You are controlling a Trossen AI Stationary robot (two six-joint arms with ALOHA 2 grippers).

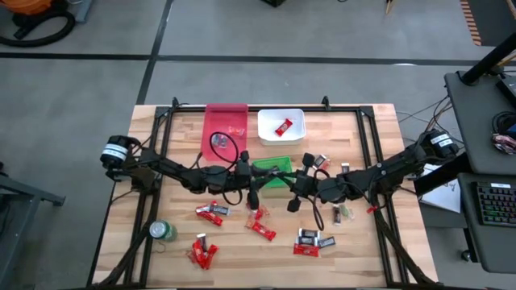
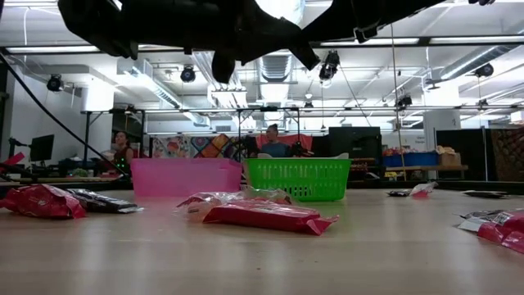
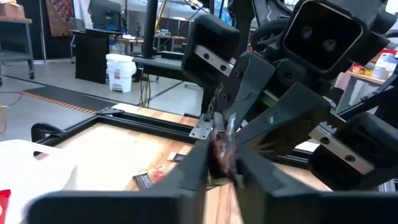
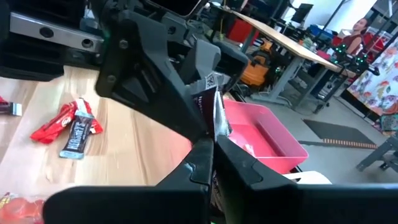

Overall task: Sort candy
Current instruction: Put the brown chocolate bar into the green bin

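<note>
You had both grippers, left gripper (image 3: 219,163) and right gripper (image 4: 213,163), pinched together on one dark-wrapped candy (image 4: 208,106) over the green bin (image 1: 268,171); red candies (image 1: 260,228) lay scattered below.

Glossy foil-wrapped candy (image 2: 264,215) lies on the pale, smooth wood-plank table (image 1: 371,242) by a latticed green plastic bin (image 2: 298,178).

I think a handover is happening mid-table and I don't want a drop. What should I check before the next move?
1. Left gripper shut on the dark candy: ok.
2. Right gripper pinching the same candy: ok.
3. Candy lifted off the table: ok.
4. Green bin directly beneath the meeting point: ok.
5. White bin holds only a red candy: ok.
</note>
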